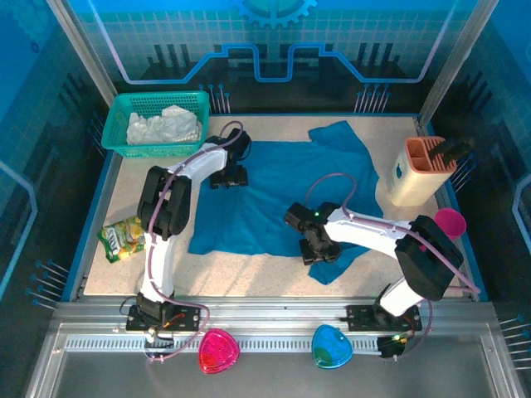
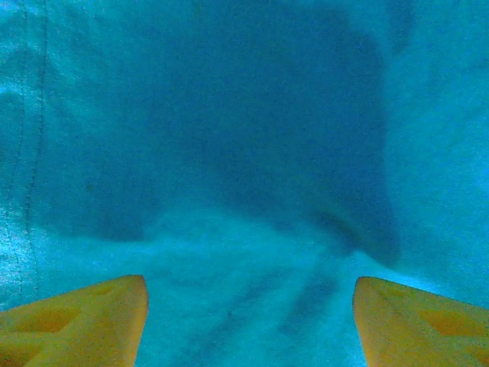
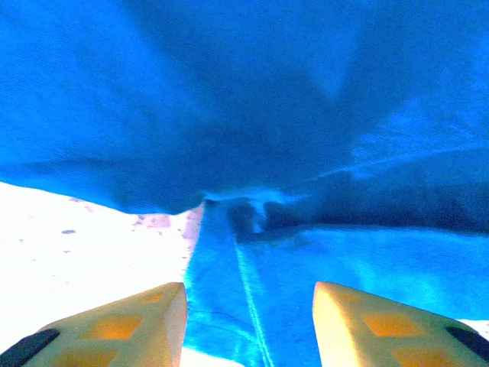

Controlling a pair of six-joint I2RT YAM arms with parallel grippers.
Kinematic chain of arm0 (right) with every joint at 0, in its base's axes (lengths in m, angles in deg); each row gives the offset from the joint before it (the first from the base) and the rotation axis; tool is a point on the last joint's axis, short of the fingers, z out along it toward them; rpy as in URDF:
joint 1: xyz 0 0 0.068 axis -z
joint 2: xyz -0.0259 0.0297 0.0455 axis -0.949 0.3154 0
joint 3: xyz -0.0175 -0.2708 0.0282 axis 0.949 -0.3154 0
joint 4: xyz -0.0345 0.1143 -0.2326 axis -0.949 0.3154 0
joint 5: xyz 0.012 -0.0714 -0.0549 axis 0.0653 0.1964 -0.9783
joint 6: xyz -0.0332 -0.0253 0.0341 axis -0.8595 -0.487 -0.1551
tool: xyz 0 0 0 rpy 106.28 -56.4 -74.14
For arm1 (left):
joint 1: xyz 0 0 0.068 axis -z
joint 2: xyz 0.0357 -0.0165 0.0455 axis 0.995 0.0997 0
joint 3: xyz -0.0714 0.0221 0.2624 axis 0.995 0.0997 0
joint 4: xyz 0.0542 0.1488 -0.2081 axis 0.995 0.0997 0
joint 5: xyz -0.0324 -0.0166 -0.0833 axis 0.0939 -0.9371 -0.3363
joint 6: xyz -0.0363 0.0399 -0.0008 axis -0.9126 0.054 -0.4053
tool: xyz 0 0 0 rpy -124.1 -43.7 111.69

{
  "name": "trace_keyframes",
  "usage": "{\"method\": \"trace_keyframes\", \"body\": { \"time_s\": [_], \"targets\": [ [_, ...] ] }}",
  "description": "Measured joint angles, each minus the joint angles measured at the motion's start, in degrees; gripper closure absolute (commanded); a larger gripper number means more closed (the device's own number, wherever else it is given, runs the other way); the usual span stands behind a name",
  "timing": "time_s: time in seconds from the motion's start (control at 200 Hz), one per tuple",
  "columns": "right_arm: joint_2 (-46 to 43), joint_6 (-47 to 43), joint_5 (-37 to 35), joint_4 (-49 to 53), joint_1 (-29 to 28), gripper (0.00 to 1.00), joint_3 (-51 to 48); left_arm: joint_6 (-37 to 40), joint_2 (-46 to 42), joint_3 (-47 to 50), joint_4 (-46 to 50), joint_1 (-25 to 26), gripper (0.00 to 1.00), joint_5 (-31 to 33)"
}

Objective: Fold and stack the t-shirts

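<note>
The teal-blue t-shirt (image 1: 278, 195) lies spread and rumpled across the middle of the bench (image 1: 249, 267), one sleeve reaching to the far right. The white t-shirt (image 1: 166, 126) sits bunched in the green basket (image 1: 158, 96) at the far left. The left claw (image 1: 228, 177) is over the blue shirt's far left edge, its fingers wide apart above the cloth. The right claw (image 1: 319, 251) is at the near right hem, fingers parted with a fold of the hem between them.

Top view evenly bright, sharp. Wrist views soft, blue-saturated. Dark shadow across teal-blue t-shirt (image 2: 267, 115); table (image 3: 76, 229) overexposed white.
</note>
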State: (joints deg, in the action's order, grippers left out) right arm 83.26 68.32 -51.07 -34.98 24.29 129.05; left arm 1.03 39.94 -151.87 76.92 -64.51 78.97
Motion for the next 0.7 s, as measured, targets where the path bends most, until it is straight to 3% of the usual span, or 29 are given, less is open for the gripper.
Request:
{"method": "trace_keyframes", "body": {
  "time_s": [0.44,0.696],
  "targets": [
    [3.26,0.44,-0.68,0.35,0.02,0.66,0.17,0.02,-0.13,0.00,0.00,0.83,0.28,-1.27],
    [3.54,1.44,-1.60,-0.68,0.04,0.82,-0.57,0.04,-0.13,-0.22,0.00,0.87,0.28,-1.27]
  ]
}}
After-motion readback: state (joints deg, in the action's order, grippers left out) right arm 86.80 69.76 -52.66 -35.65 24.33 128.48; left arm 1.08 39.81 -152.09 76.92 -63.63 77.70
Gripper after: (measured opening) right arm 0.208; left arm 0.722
